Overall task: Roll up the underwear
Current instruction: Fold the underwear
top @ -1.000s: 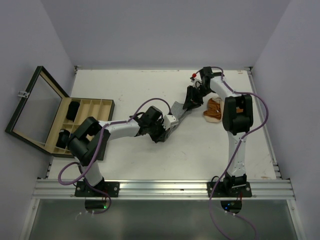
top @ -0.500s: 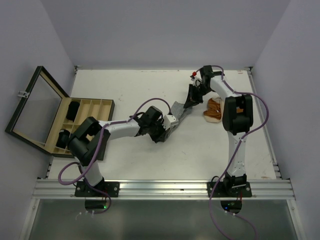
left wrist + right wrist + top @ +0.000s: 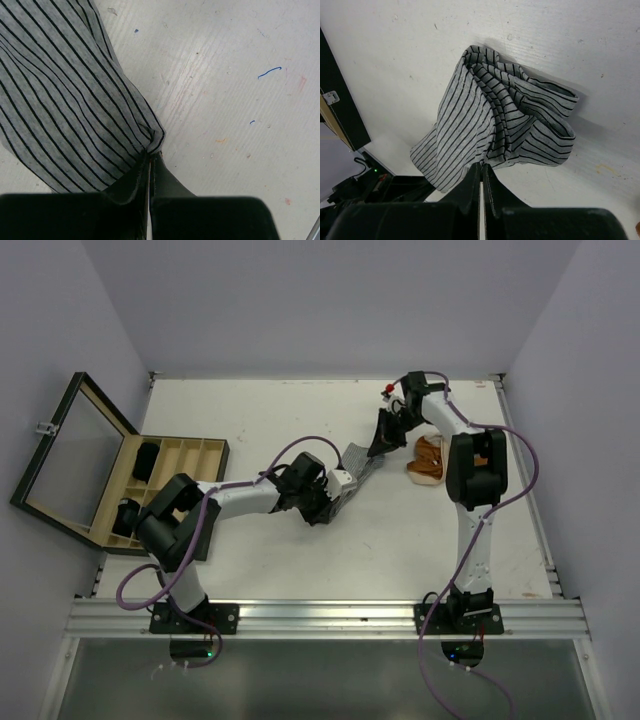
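A grey striped underwear (image 3: 358,462) is stretched between my two grippers on the white table. My left gripper (image 3: 338,490) is shut on its near left corner; the left wrist view has the cloth (image 3: 65,100) bunched at the fingertips (image 3: 151,156). At the far right end my right gripper (image 3: 381,445) is shut on the edge, where the garment (image 3: 490,130) hangs crumpled above the closed tips (image 3: 481,166). An orange-brown underwear (image 3: 430,457) lies beside the right arm. Black underwear (image 3: 147,461) sit in the wooden box (image 3: 185,455).
The compartmented wooden box stands at the left with its glass lid (image 3: 62,455) open. The table's back edge (image 3: 320,379) meets the wall. A small red item (image 3: 385,392) sits near the right gripper.
The right gripper's jaws have closed on the striped underwear's far edge. The left arm has stayed where it was, still gripping.
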### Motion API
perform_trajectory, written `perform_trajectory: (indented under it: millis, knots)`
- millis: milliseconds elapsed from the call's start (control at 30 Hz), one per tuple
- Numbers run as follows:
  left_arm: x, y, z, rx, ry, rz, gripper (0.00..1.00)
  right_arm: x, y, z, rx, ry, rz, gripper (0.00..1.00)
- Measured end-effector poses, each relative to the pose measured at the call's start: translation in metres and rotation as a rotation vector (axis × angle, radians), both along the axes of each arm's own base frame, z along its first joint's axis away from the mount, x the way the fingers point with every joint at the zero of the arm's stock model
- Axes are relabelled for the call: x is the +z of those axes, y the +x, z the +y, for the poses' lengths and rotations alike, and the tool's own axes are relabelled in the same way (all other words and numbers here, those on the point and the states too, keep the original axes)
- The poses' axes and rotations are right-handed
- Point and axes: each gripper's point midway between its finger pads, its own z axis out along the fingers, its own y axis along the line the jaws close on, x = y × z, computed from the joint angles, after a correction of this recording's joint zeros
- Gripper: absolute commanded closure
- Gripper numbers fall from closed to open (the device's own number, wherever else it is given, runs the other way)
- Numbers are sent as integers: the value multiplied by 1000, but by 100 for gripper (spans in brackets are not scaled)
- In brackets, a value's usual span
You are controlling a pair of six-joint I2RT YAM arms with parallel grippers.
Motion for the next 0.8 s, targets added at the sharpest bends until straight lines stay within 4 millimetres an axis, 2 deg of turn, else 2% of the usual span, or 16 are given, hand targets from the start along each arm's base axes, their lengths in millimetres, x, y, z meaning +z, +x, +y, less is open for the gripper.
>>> perform_trajectory:
  millis: [267, 400, 500, 667, 700, 733, 800]
  knots:
    - [0, 0, 0, 0, -1, 1, 100, 5, 0, 7, 5, 45, 1, 100]
    - [0, 0, 0, -1, -1, 2, 100, 9, 4, 18, 1, 77, -9, 100]
    - [0, 0, 0, -1, -1, 1, 100, 11, 8, 35, 6, 111, -17, 90]
    - [0, 0, 0, 0, -2, 3, 100, -3, 8, 65, 30, 149, 0, 81]
    - [0, 0, 0, 0, -2, 4, 100, -8, 6, 70, 35, 152, 11, 77]
    - [0, 0, 0, 0, -3, 4, 100, -13, 4, 74, 38, 153, 22, 68]
    - [0, 0, 0, 0, -5, 6, 100, -20, 1, 81, 45, 158, 40, 64]
